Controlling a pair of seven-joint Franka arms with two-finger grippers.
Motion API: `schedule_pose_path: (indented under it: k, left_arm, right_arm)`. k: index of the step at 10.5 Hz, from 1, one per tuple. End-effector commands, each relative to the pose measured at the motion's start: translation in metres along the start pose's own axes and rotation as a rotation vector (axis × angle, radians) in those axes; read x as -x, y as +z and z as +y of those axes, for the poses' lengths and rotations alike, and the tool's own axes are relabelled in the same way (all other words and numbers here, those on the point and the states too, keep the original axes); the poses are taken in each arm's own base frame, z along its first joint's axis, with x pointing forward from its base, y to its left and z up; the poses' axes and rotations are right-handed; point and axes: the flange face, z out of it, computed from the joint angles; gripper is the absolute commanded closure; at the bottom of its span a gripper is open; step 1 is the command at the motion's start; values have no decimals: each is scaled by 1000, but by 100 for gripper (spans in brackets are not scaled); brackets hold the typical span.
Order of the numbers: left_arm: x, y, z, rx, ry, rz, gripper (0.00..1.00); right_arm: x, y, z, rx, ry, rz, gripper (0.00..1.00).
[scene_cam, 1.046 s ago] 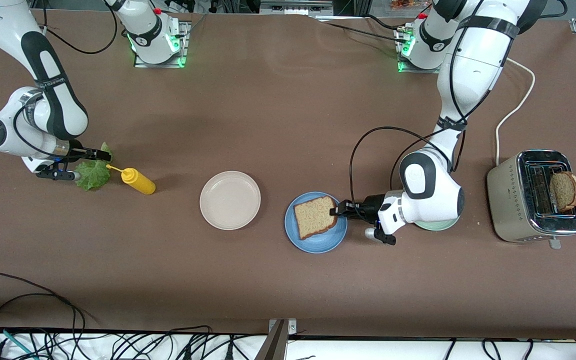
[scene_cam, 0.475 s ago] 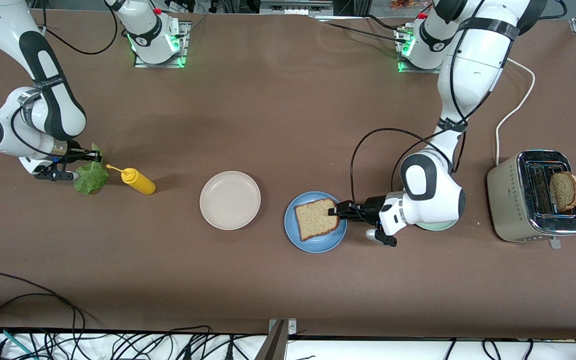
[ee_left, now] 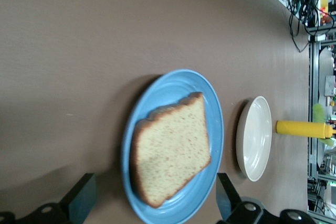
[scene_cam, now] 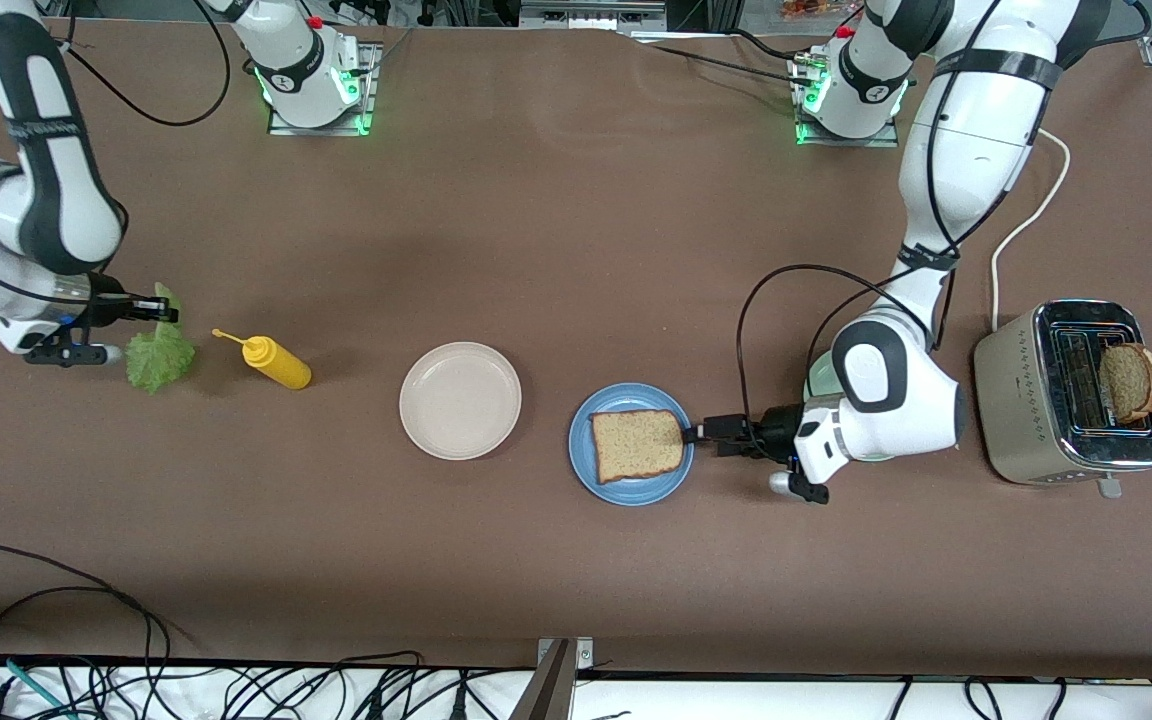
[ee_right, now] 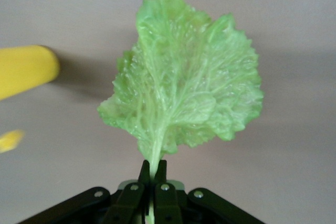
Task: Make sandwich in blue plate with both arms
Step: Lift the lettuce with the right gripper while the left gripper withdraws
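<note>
A pale bread slice lies flat on the blue plate. My left gripper is low beside the plate's rim, toward the left arm's end, open and holding nothing. In the left wrist view its fingers stand wide on either side of the plate and the bread. A second bread slice stands in the toaster. My right gripper is shut on the stem of the green lettuce leaf. The leaf hangs from the gripper over the table.
A yellow squeeze bottle lies beside the lettuce. A cream plate sits between the bottle and the blue plate. A pale green plate is mostly hidden under the left arm. The toaster's white cord runs toward the left arm's base.
The left gripper opened, let the bread down flat on the blue plate and drew back. The right gripper shut on the lettuce stem and pulled it away from the bottle.
</note>
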Motion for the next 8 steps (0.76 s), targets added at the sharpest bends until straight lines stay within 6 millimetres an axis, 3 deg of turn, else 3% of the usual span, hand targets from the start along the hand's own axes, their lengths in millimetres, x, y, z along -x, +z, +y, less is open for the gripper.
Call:
schedule_pose_path:
  k: [1,3,4,6,8]
  left_arm:
    - [-5,-34,-13,-38,22,33,0]
    - [4,-66,7,-182,119,-33,0]
    - [11,-94,16,-251,101,-41,0]
    - [27,-172,34,-440,104,-79,0]
    - [47,-223,54,-550,111,-127,0]
  right_arm:
    - [-12,-68,-24,-28,-13,-12,100]
    - [-9,-99,-49,-23,-4,-4,100]
    - [-7,-118,-67,-19,-11,13,100]
    - [-6,-147,-115,-18,26,-17,100]
    - [-6,-158,-159,-14,55,-26,100]
